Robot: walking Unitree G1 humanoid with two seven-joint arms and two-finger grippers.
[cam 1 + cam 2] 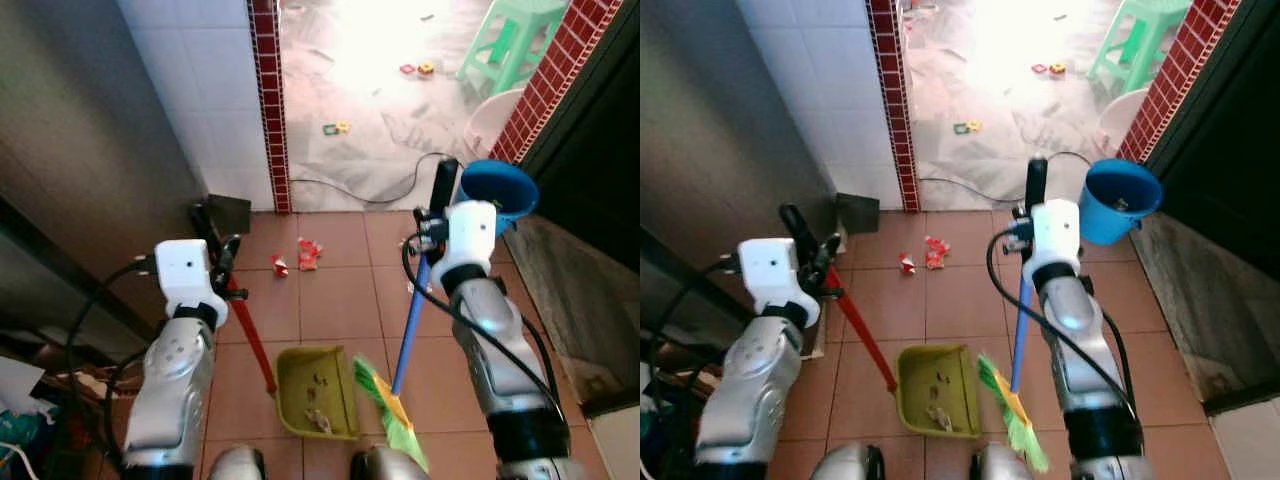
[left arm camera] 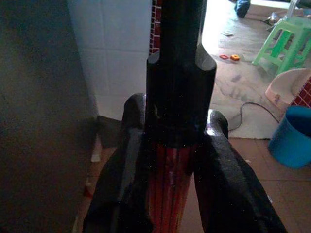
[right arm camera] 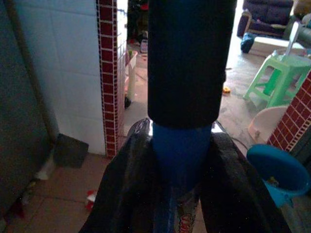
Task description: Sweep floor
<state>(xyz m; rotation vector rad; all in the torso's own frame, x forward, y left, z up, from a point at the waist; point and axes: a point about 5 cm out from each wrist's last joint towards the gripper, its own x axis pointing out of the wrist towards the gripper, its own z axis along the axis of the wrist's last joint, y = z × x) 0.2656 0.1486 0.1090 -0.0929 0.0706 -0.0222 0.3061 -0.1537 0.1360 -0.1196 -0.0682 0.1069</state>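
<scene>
A yellow-green dustpan [image 1: 315,390] rests on the terracotta tiles in front of me, with crumbs of dirt [image 1: 318,418] inside. Its red handle [image 1: 250,335] slants up to my left gripper [image 1: 223,258], which is shut on it just below the black end cap [image 2: 180,73]. My right gripper [image 1: 432,228] is shut on the blue broom handle [image 1: 408,330] under its black grip [image 3: 190,63]. The broom's green bristles [image 1: 392,412] touch the floor beside the pan's right edge. Red and white wrappers [image 1: 300,255] lie on the tiles beyond the pan.
A blue bucket [image 1: 497,190] stands right of the broom, by a red brick wall [image 1: 550,90]. A brick-edged tiled pillar [image 1: 268,100] is ahead on the left. Beyond lie a black cable [image 1: 370,190], small toys [image 1: 336,128], a white basin [image 1: 490,120] and a green stool [image 1: 515,35].
</scene>
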